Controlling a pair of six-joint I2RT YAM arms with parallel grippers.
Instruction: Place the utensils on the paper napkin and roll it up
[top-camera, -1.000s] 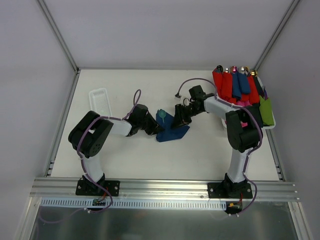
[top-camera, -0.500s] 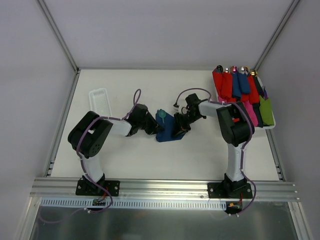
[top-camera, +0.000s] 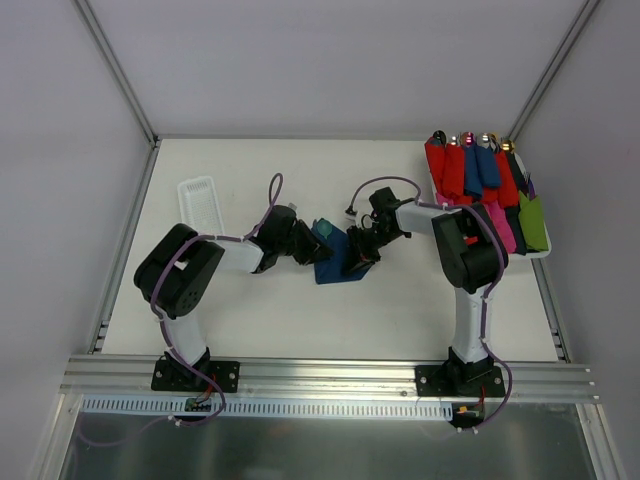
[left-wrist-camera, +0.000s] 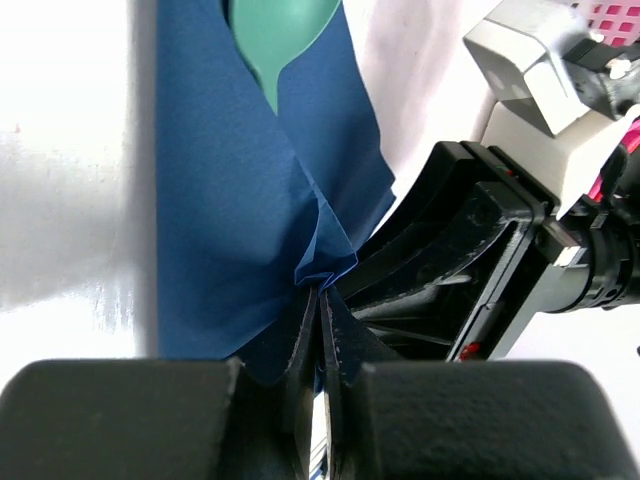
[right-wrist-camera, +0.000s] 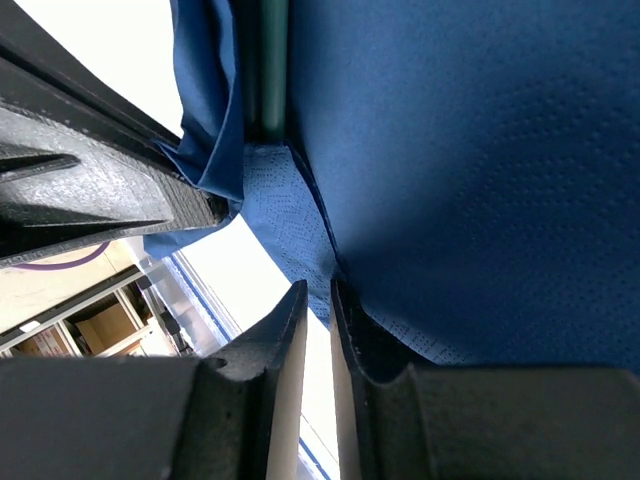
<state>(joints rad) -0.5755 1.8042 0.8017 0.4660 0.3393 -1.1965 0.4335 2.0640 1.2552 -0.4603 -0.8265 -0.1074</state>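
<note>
Tabletop (top-camera: 300, 320), white and walled by pale panels, is the biggest thing, with the paper napkin (top-camera: 333, 243) lying near its middle, between the two arms. Well to the right of the napkin a white holder (top-camera: 545, 252) at the table's far right corner carries a row of red, blue, pink and green rolled bundles (top-camera: 470, 175) with shiny tips. Well to the napkin's left lies an oblong ribbed white tray (top-camera: 200, 203). A purple cable (top-camera: 385, 182) arches just beyond the napkin, over the right arm. From above, both black grippers crowd the navy sheet and hide parts of it. The left wrist camera shows what that view cannot: the left gripper (left-wrist-camera: 320, 300) has its fingers pressed together on a raised crease of the napkin, with the right arm's black and white body close on the far side. The utensils (left-wrist-camera: 280, 30) show there as a teal spoon-like end at the napkin's far edge, partly under a fold. In the right wrist view the right gripper (right-wrist-camera: 318, 290) has its fingers nearly together at the napkin's edge; whether they nip the paper is unclear.
</note>
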